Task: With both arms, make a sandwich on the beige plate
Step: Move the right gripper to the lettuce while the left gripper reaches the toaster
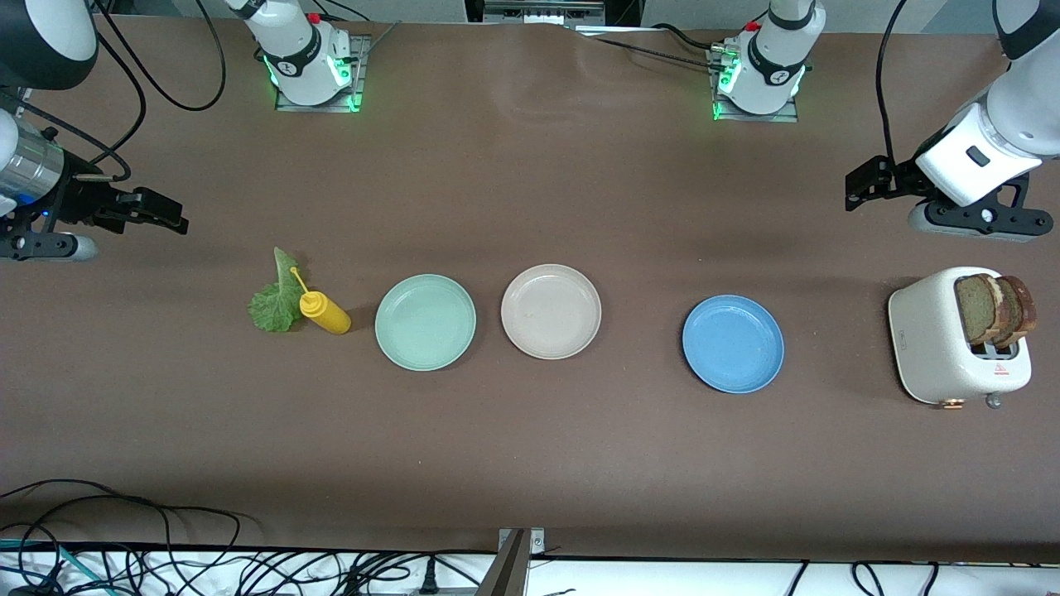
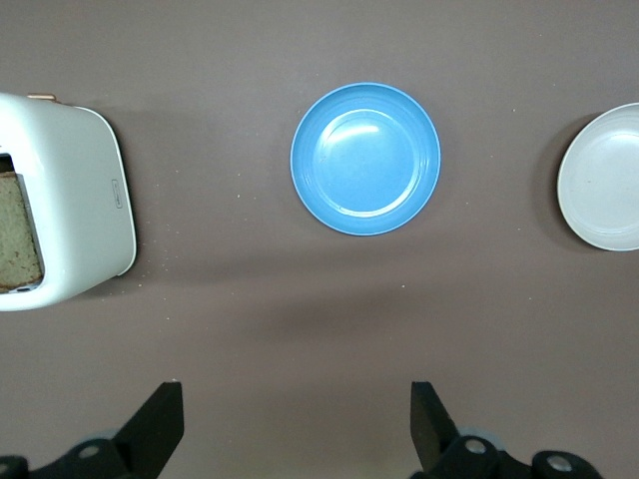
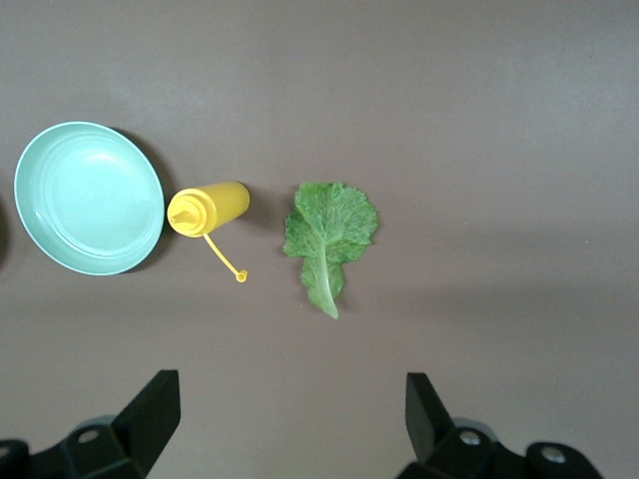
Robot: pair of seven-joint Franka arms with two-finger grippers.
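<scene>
The beige plate point(image 1: 551, 312) sits bare mid-surface point(image 1: 530, 463), mint plate point(image 1: 426, 322) at its 9 o'clock, blue plate point(image 1: 733, 343) at its 3. Two bread slices point(image 1: 994, 309) stand in the toaster point(image 1: 936, 348); lettuce point(image 1: 277, 300) lies near the yellow bottle point(image 1: 325, 313). Left tool point(image 2: 298, 424) and right tool point(image 3: 290, 419) hover open, holding nothing.

Matt brown tabletop point(image 1: 530, 447); matt, faintly speckled beige plate point(image 1: 551, 312); glossy blue plate point(image 2: 365, 159); smooth white toaster point(image 1: 936, 348); glossy yellow plastic squeeze bottle point(image 3: 210, 208).
</scene>
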